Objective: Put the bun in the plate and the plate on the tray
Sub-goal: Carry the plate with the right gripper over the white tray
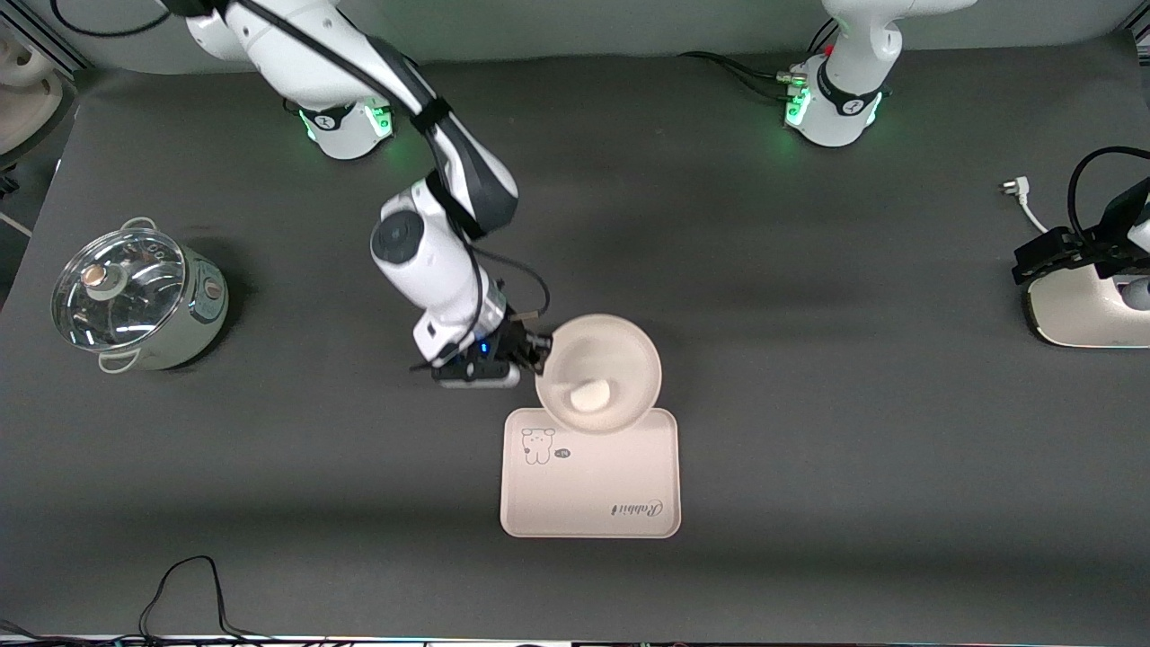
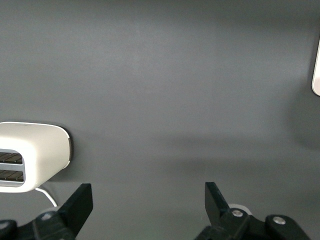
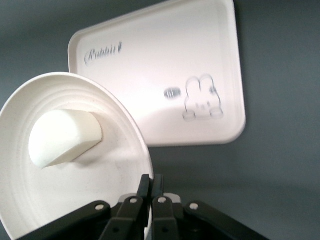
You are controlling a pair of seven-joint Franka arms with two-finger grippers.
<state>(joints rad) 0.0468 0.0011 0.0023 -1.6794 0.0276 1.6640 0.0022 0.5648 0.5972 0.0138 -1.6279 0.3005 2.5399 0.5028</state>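
My right gripper is shut on the rim of the round cream-pink plate and holds it tilted over the tray's edge that lies farther from the front camera. The off-white bun lies in the plate. The rectangular tray, with its animal drawing and the word "Rabbit", lies flat on the table. In the right wrist view the fingers pinch the plate, which holds the bun, and the tray is past it. My left gripper is open and empty and waits over the toaster.
A white toaster stands at the left arm's end of the table and also shows in the left wrist view. A white plug and cable lie by it. A pot with a glass lid stands at the right arm's end.
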